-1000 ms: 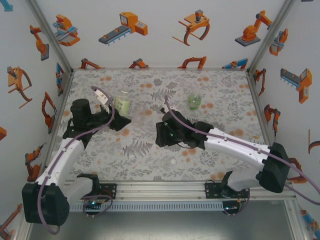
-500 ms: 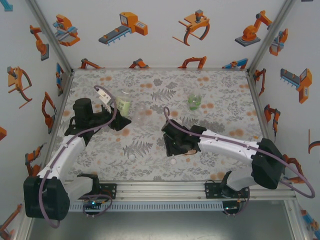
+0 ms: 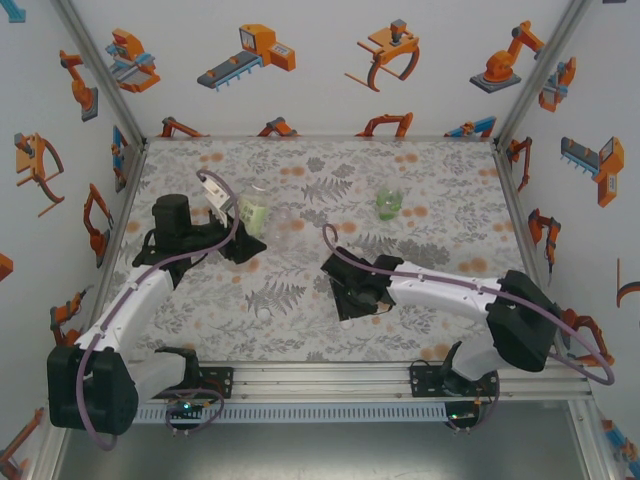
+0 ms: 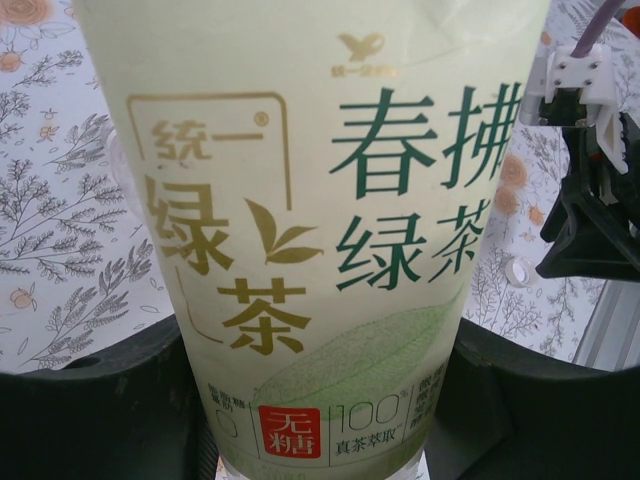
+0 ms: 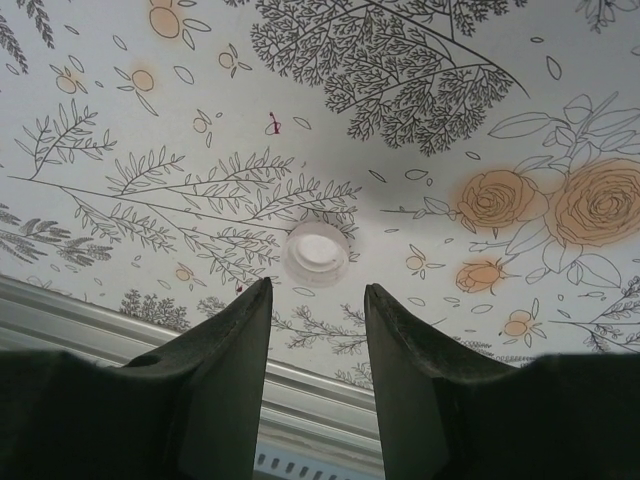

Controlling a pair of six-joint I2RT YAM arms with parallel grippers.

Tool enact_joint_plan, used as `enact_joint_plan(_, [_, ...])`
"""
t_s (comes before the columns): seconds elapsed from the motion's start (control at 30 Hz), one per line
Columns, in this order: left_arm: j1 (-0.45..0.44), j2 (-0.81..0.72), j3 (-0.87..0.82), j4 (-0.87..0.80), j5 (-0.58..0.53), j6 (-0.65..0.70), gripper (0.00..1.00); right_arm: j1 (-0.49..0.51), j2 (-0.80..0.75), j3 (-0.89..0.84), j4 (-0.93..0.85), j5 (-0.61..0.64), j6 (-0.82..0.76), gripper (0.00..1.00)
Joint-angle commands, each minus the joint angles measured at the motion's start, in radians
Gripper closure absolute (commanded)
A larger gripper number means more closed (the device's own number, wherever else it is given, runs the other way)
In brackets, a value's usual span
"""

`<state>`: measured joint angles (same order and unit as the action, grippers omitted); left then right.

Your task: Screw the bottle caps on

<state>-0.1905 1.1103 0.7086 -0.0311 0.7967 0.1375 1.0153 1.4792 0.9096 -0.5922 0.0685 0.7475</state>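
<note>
**White caps** [image 5: 316, 253]: two, small and round. They were found lying on the floral mat [image 5: 470, 90] close to the aluminium rail [image 5: 90, 305] at the table's near edge. They were not held.

**Right gripper** [image 5: 317, 292]: it was lowered over the mat just short of one cap. Its jaws were parted by a narrow gap, with nothing between them and that cap in line with that gap.

**Tall bottle** [image 3: 254, 207]: clear, with a pale yellow-green label printed in green and gold characters. It was held up in the air over the left of the mat.

**Left gripper** [image 3: 243, 243]: it was clamped on the tall bottle's labelled body, one finger pressed to each side.

**Squat green bottle** [image 3: 388, 205]: it was stood alone toward the back of the mat, slightly right of centre, well apart from both grippers.
</note>
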Motion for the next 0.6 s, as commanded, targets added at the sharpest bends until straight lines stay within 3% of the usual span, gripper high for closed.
enact_joint_plan(0.0, [-0.007, -0.007, 0.038, -0.016, 0.017, 0.031, 1.00, 0.023, 0.039, 0.014, 0.002, -0.002, -0.031, 0.59])
enact_joint_plan(0.57, [-0.010, -0.007, 0.046, -0.032, 0.009, 0.041, 1.00, 0.050, 0.101, 0.045, -0.002, 0.013, -0.061, 0.60])
